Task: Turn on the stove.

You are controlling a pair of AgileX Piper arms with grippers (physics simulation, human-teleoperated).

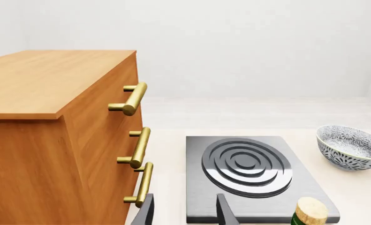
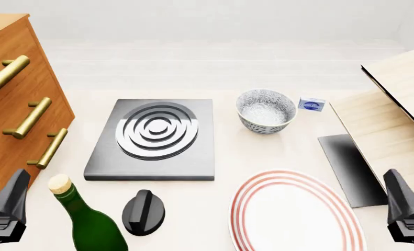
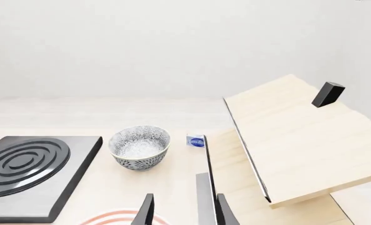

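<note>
Knob (image 2: 143, 212) and stove (image 2: 154, 139) lie apart on the pale tabletop (image 2: 221, 78): the round black knob with its raised bar sits just ahead and to the inner side of the left end effector (image 2: 8, 209), and the flat dark-grey slab with its silver ringed burner (image 2: 157, 130) lies farther forward of that same end effector. A green bottle (image 2: 88, 219) with a cork top stands between the left end effector and the knob, just beside both. On the outer side of the left end effector rises a wooden drawer cabinet (image 2: 11, 110) with three brass bar handles.

The left wrist view shows the left end effector's two dark fingertips (image 1: 226, 212) parted with nothing between them, pointing toward the near edge of the slab; the cork and the cabinet handles flank them. The right end effector (image 2: 405, 212) sits low at the right edge of the front view, well apart from the stove. Its wrist view shows its fingertips (image 3: 146, 211) likewise spread and holding nothing.

Just to the inner side of the right end effector lies a white plate (image 2: 294, 212) with red rim rings. Ahead of it a pale wooden box (image 2: 395, 115) stands with its lid tilted open. A patterned grey bowl (image 2: 265, 111) sits forward and inward of it, beside the stove's right edge, with a small blue and white object (image 2: 311, 104) near the bowl.
</note>
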